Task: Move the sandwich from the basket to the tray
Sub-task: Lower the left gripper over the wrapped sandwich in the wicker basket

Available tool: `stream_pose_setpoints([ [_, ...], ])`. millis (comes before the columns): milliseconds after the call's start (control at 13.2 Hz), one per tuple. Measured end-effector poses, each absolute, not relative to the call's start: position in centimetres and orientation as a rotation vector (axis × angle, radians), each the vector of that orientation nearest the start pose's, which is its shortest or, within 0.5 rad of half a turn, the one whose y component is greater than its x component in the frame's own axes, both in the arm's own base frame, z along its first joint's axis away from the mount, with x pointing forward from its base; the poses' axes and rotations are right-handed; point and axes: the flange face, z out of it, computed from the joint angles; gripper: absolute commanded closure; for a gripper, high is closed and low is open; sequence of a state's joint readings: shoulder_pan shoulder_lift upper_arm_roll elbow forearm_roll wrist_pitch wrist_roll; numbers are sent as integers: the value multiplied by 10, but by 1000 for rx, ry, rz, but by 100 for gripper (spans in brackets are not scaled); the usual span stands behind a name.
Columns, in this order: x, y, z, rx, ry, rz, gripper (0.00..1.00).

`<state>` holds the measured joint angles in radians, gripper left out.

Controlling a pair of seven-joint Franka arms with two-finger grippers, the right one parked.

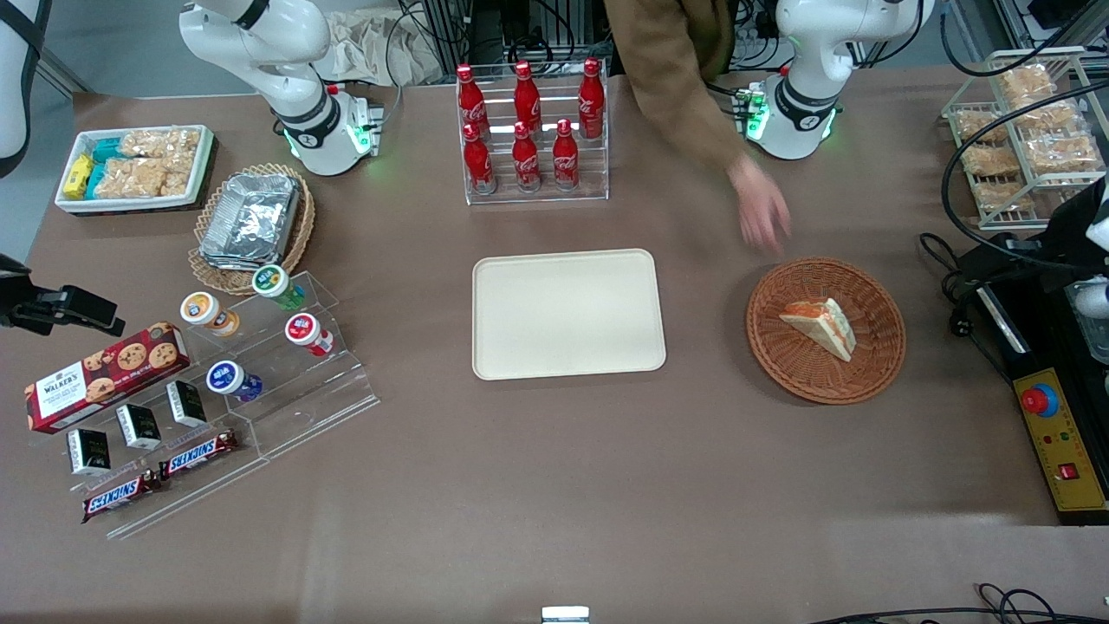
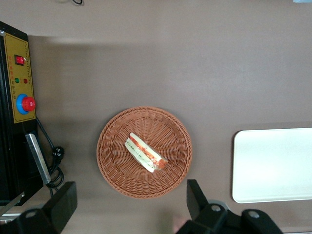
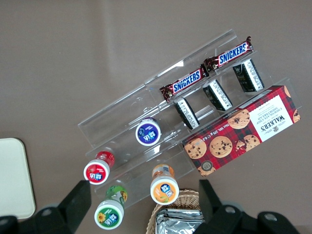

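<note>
The sandwich, a white bread wedge with orange and green filling, lies in the round reddish-brown basket. The cream tray sits flat on the table beside the basket, toward the parked arm's end, with nothing on it. My left gripper hangs high above the table, off the basket's rim and apart from it. It is open wide, with nothing between its black fingers.
A person's hand reaches over the table close to the basket's rim. A rack of red cola bottles stands farther from the camera than the tray. A yellow control box lies toward the working arm's end.
</note>
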<state>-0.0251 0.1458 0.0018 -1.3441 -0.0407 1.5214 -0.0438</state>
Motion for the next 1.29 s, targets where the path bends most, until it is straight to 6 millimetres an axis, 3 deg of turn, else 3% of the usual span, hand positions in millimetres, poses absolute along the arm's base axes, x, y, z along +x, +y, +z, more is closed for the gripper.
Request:
stream_pose_setpoints([
  [380, 593, -19, 641, -3179, -49, -31, 0],
  [608, 581, -30, 616, -3154, -198, -7, 0],
  [911, 540, -50, 546, -3077, -604, 52, 1],
  [1291, 520, -64, 436, -2963, -895, 41, 1],
])
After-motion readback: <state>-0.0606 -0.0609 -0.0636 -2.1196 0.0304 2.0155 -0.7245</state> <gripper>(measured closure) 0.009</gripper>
